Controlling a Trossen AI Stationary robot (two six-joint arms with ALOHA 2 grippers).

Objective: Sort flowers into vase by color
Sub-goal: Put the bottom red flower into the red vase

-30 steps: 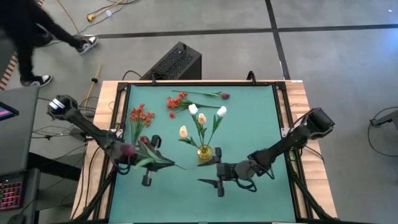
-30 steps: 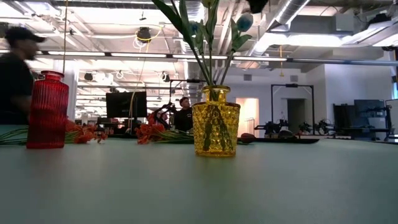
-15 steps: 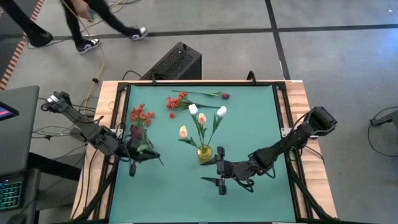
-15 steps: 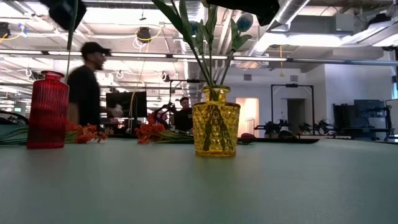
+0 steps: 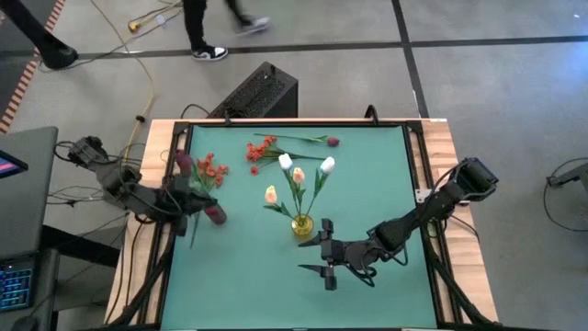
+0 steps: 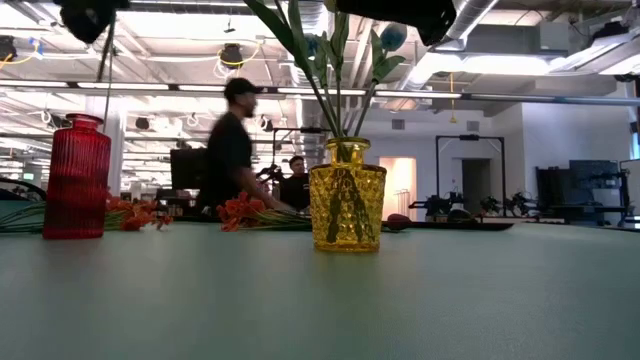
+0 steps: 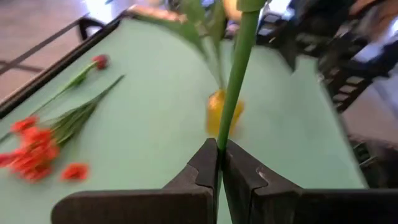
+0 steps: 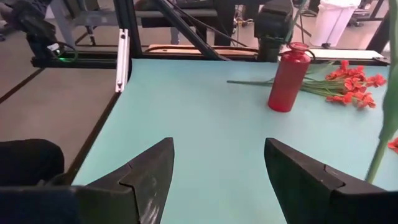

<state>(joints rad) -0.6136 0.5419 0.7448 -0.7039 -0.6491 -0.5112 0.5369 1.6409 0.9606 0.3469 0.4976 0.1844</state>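
From above, my left claw sits at the left edge of the green tabletop, clenched on a dark maroon bud flower above the red ribbed glass vase. My right claw hangs spread and empty just beside the yellow glass vase of pale tulips. Level across, the stem hangs upright over the red vase. My left wrist view shows the stem pinched between my fingers.
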